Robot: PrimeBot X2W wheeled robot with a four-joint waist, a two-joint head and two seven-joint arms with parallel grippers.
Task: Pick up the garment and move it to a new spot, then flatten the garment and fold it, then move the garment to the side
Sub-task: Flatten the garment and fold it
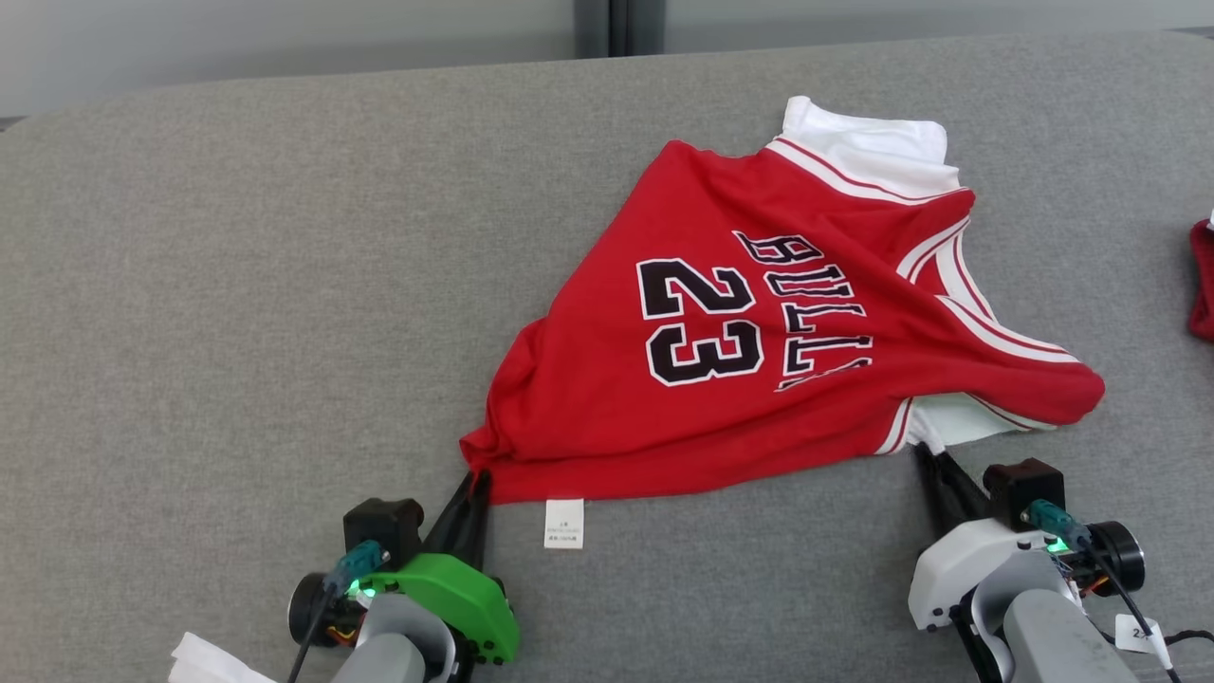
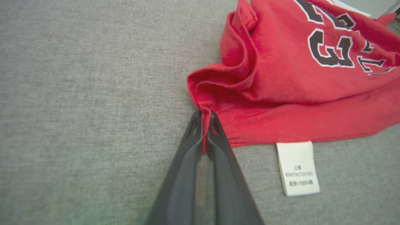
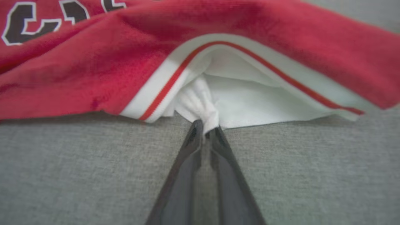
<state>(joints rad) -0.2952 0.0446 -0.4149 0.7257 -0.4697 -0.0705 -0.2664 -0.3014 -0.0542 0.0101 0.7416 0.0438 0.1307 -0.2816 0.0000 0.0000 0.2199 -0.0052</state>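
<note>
The garment (image 1: 759, 323) is a red basketball jersey with "BULLS 23" in black and white trim, lying rumpled on the grey surface right of centre. My left gripper (image 1: 477, 479) is shut on its red hem corner (image 2: 204, 107) at the near left. My right gripper (image 1: 922, 453) is shut on a bunched bit of the white inner layer (image 3: 204, 107) at the jersey's near right edge, under the red-striped armhole trim. A white care label (image 2: 297, 168) sticks out from the near hem, flat on the surface.
The grey fabric table (image 1: 237, 332) spreads wide to the left and front. A dark red item (image 1: 1203, 280) sits at the right edge. Something white (image 1: 204, 662) lies at the bottom left beside my left arm. A pale wall runs behind the far edge.
</note>
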